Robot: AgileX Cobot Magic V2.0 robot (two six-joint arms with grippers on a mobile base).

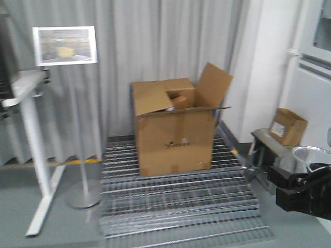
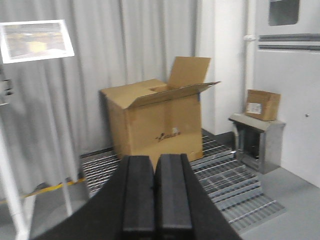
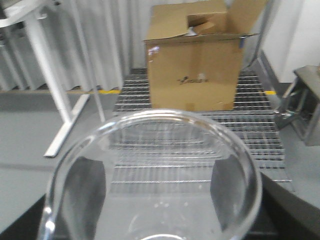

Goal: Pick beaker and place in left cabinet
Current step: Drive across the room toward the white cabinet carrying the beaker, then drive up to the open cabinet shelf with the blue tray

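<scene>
Down in the lower right corner of the front view, my right gripper (image 1: 309,173) is clamped on the beaker (image 1: 312,153). Its clear rim shows just above the black fingers, and it is held up off the floor. On the right wrist camera the beaker's round mouth fills the lower half of the frame. Through the glass I can make out a dark pad (image 3: 89,186) against the wall on either side. The picture is too soft for me to read any marks on it.

At bottom centre of the left wrist camera, my left gripper (image 2: 155,162) has its two black fingers pressed together with nothing between them.

Mid-frame in the front view stands a large cardboard box (image 1: 175,132) with its flaps open, on a metal grating (image 1: 181,206). At upper left there is a sign (image 1: 64,45) on a pole stand, with a white table leg (image 1: 39,155) beside it. On the right edge a small cardboard box (image 1: 287,125) sits on a grey metal step (image 1: 266,138). A pale curtain (image 1: 129,41) hangs behind it all.
</scene>
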